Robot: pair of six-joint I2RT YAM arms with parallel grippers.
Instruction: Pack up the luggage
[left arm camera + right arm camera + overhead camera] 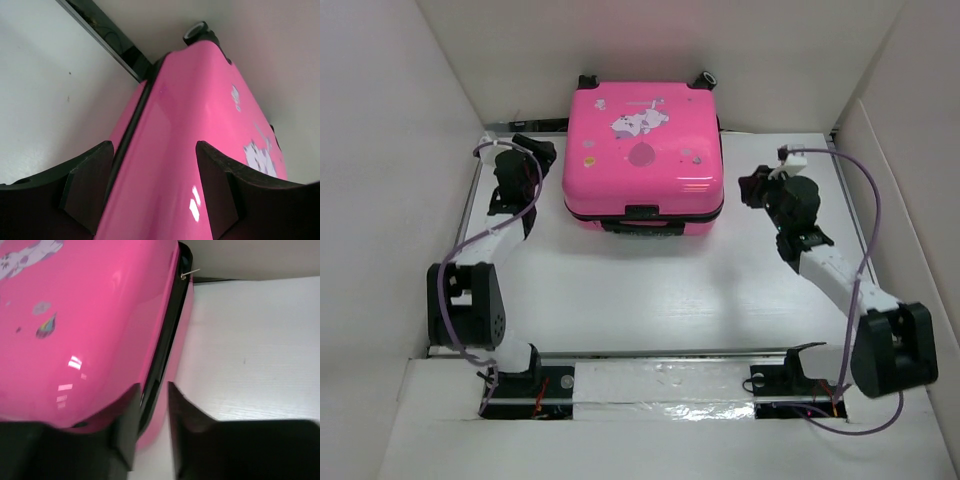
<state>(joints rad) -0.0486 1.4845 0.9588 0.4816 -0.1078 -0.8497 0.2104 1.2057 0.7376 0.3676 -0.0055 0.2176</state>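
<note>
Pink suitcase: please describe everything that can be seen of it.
The small bright pink hard-shell suitcase lies flat and closed at the far side of the white table. It has a glossy shell, rounded corners, cartoon stickers on top, a black seam around the middle, a black handle on the near side and black wheels at the far side. The left claw, jaws wide, frames its left edge; the right claw, jaws narrowly apart, faces its right seam. Contact cannot be told.

The top camera looked down over the white tabletop (620, 290) from its near edge; both wrist cameras closely faced the glossy pink hard-shell suitcase (642, 150) from opposite sides.
</note>
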